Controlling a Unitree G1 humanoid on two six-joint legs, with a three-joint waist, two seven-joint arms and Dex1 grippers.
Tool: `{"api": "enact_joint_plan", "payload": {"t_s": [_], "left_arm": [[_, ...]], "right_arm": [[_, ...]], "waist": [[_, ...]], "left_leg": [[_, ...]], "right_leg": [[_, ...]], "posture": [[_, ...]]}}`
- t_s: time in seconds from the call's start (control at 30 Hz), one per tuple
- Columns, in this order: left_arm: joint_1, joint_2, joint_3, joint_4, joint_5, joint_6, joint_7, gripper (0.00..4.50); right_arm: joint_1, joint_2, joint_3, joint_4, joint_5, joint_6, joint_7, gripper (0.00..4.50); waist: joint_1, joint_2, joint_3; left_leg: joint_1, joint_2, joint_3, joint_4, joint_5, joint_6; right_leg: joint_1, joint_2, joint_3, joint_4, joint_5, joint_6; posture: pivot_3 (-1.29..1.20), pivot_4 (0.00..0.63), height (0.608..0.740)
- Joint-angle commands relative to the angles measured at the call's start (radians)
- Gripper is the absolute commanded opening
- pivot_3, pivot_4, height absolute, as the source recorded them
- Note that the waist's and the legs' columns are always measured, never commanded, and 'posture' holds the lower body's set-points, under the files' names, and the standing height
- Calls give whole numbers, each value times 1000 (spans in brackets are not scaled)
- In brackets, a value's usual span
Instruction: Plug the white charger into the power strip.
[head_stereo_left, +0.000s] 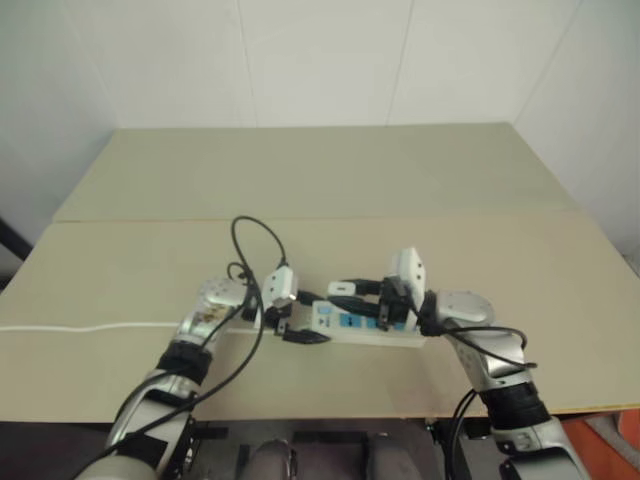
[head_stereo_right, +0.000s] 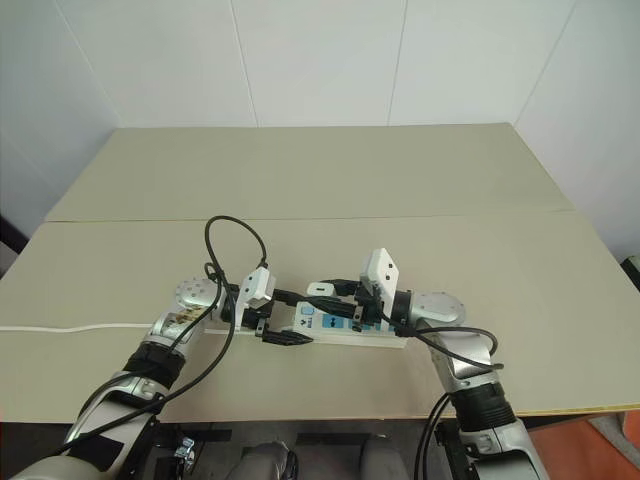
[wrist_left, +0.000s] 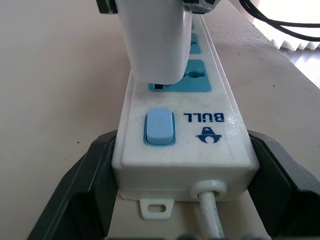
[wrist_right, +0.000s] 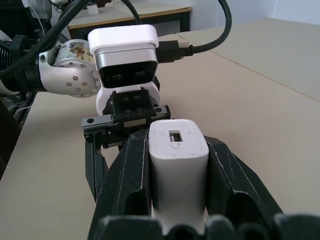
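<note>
- The left gripper (wrist_left: 175, 200) is clenched on the switch end of the power strip (wrist_left: 200, 145), near centre of the table (head_stereo_left: 300, 180).
- The right gripper (wrist_right: 175, 190) grasps the white charger (wrist_right: 177, 160), seated over the first blue socket (wrist_left: 197, 82).
- Insertion step; next, probably press straight down.

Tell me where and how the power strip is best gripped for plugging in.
Grip the power strip at its switch end, one finger on each long side, as the left hand does: the flat parallel sides suit two fingers, and the blue sockets stay free for the white charger.

Head cameras look down over the table (head_stereo_left: 330, 180); the left wrist camera faces the power strip (wrist_left: 220, 130) closely, the right one the white charger.
</note>
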Motion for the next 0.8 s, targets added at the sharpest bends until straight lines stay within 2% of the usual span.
{"api": "enact_joint_plan", "payload": {"t_s": [0.03, 0.43, 0.8], "left_arm": [[12, 8, -24, -15, 19, 17, 0, 3277], [17, 22, -24, -31, 18, 30, -2, 3277], [14, 29, -24, -27, 19, 30, -2, 3277]], "right_arm": [[-7, -13, -6, 16, -4, -31, 9, 1172], [-34, -32, -14, 106, -14, -79, 31, 1172], [-44, -1, -15, 117, 1, -69, 0, 1172]], "waist": [[0, 0, 0], [-1, 0, 0], [-4, 0, 0]], "left_leg": [[0, 0, 0, 0, 0, 0], [0, 0, 0, 0, 0, 0], [0, 0, 0, 0, 0, 0]], "right_leg": [[0, 0, 0, 0, 0, 0], [0, 0, 0, 0, 0, 0], [0, 0, 0, 0, 0, 0]], "posture": [[0, 150, 740], [0, 150, 740], [0, 150, 740]]}}
